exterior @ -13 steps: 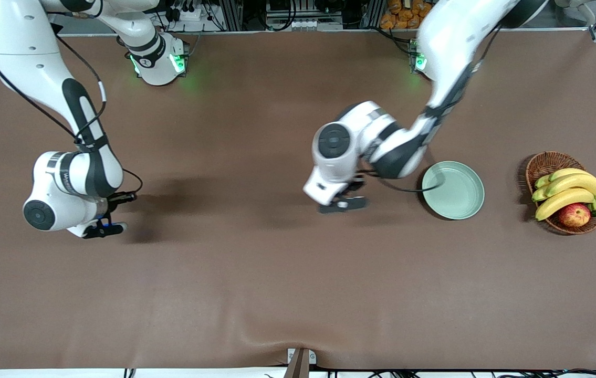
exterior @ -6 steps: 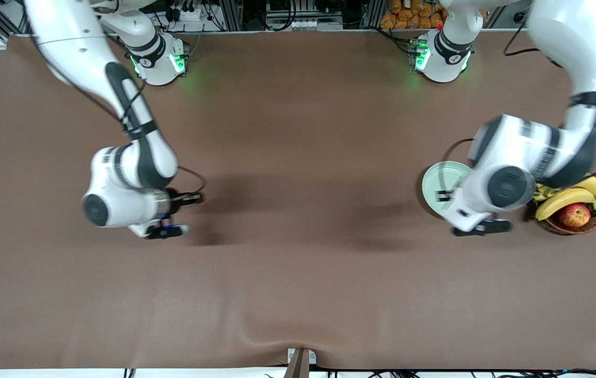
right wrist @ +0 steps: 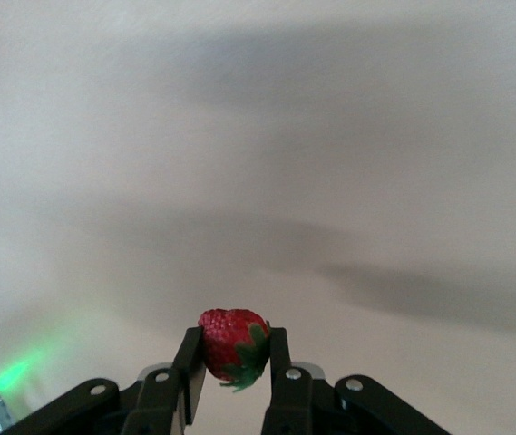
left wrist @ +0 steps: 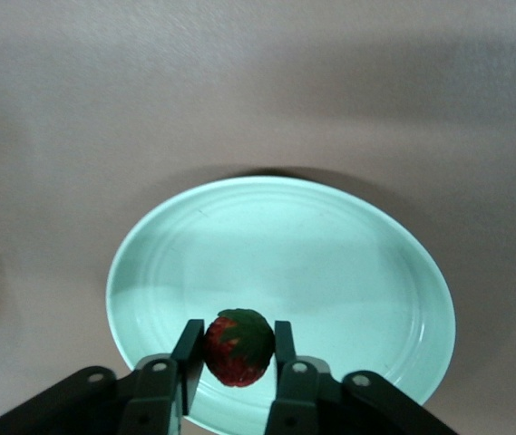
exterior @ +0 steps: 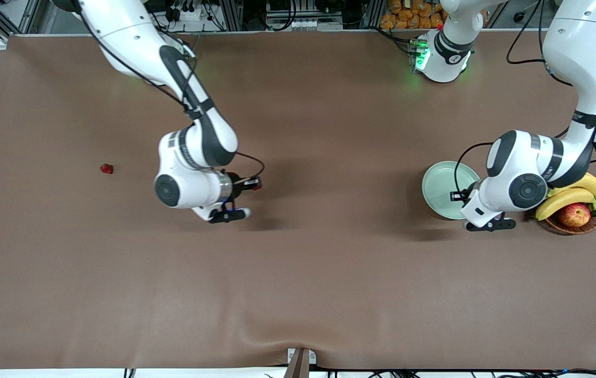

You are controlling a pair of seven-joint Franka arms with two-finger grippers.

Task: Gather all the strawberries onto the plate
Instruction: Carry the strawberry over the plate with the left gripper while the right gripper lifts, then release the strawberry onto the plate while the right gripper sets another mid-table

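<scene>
Front view: the left gripper [exterior: 488, 224] hangs over the round, pale mint-green plate [exterior: 440, 185], beside the brown wicker basket [exterior: 571, 224] of yellow bananas [exterior: 565, 198] and a red apple [exterior: 574, 214]. The right gripper [exterior: 230, 214] is over bare brown table [exterior: 298, 294]. One small red strawberry on the table [exterior: 106, 168] lies toward the right arm's end.

Left wrist view: narrowly parted fingers [left wrist: 173, 370] pinch a red, green-capped strawberry [left wrist: 238, 347], cap uppermost, above the plate.

Right wrist view: nearly closed fingers [right wrist: 185, 367] grip another red strawberry [right wrist: 234, 346], leaves pointing down.
</scene>
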